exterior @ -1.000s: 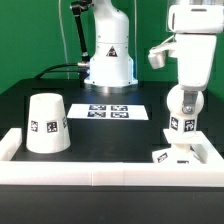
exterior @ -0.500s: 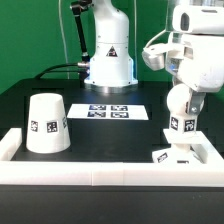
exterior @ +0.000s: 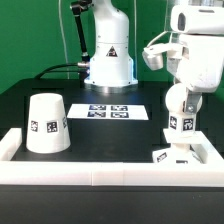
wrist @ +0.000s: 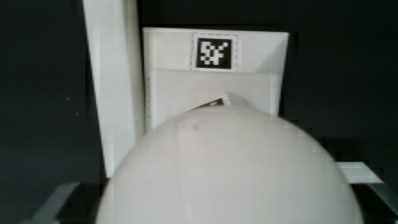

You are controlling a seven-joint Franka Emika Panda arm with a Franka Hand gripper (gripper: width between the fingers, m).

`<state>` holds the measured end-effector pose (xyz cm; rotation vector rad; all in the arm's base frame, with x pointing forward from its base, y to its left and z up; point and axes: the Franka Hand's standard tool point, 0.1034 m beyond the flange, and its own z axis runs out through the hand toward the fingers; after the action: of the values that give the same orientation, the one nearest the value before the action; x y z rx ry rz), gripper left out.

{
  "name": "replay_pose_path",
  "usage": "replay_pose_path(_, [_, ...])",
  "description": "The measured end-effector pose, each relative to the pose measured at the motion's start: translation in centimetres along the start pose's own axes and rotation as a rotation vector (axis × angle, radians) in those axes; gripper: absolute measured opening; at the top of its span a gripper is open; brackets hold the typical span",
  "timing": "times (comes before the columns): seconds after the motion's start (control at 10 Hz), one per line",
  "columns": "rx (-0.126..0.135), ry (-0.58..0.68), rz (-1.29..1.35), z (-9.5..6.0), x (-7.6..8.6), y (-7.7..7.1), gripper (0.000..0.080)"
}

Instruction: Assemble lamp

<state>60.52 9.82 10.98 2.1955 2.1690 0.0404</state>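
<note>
The white round bulb [exterior: 179,104] stands upright with its tagged neck down on the flat square base [exterior: 170,155], at the exterior view's right near the front rail. My gripper [exterior: 181,97] comes down from above and is shut on the bulb's round head. In the wrist view the bulb [wrist: 222,165] fills the foreground between my gripper's [wrist: 217,195] dark fingers [wrist: 59,196], with the tagged base [wrist: 205,85] beyond it. The large tapered shade [exterior: 47,123] stands mouth down at the exterior view's left, far from the gripper.
The marker board [exterior: 108,111] lies flat mid-table. The white rail [exterior: 100,176] runs along the front and both sides, close to the base. The arm's pedestal [exterior: 108,62] stands at the back with cables to its left.
My hand has turned a little over the bulb and shifted slightly toward the exterior view's left. The bulb has shifted slightly the same way; the base and shade stay where they were.
</note>
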Motion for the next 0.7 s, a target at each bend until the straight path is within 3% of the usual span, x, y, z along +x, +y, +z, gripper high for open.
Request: replay_pose_path(0.7, [0.012, 0.004, 0.799, -0.26, 0.41, 0.00, 0.0578])
